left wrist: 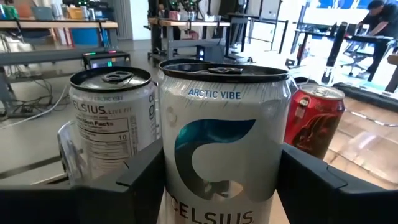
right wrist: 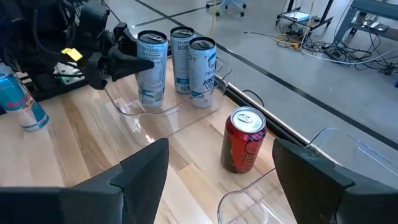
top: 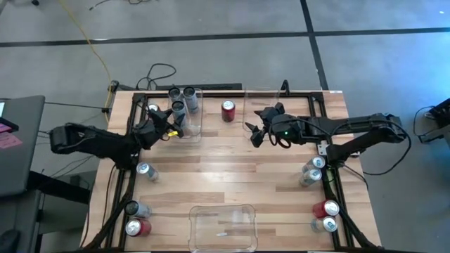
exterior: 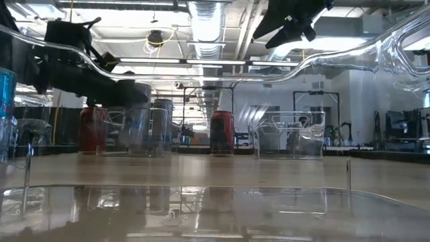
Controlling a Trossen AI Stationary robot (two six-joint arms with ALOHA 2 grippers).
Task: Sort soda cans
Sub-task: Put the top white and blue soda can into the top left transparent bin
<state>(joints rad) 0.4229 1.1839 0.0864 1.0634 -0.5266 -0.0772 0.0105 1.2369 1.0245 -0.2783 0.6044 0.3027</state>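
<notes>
The left claw (top: 171, 128) is clenched around a silver-and-blue soda can (left wrist: 221, 143), its two dark fingers (left wrist: 140, 180) pressed against the can's sides, at the near end of a clear bin (top: 191, 125) on the far left part of the bench (top: 232, 165). Two more silver cans (top: 182, 94) stand upright in the far end of that bin, and one of them (left wrist: 112, 115) shows just beside the held can in the left wrist view. A red can (top: 228, 111) stands upright on the bare wood between this bin and a second clear bin (top: 264, 105) to its right. The right claw (top: 255, 134) hangs released above the bench, near the second bin and well apart from the red can, with nothing between its fingers (right wrist: 140, 168). Other cans lie or stand along the bench's edges: a silver one (top: 146, 171) on the left side, a dark one (top: 133, 209) and a red one (top: 136, 227) at the near left corner, a pair (top: 312, 171) on the right side, and a red one (top: 325, 209) with a silver one (top: 325, 225) near the right corner. A third clear bin (top: 223, 226) sits at the near edge, in the middle.
</notes>
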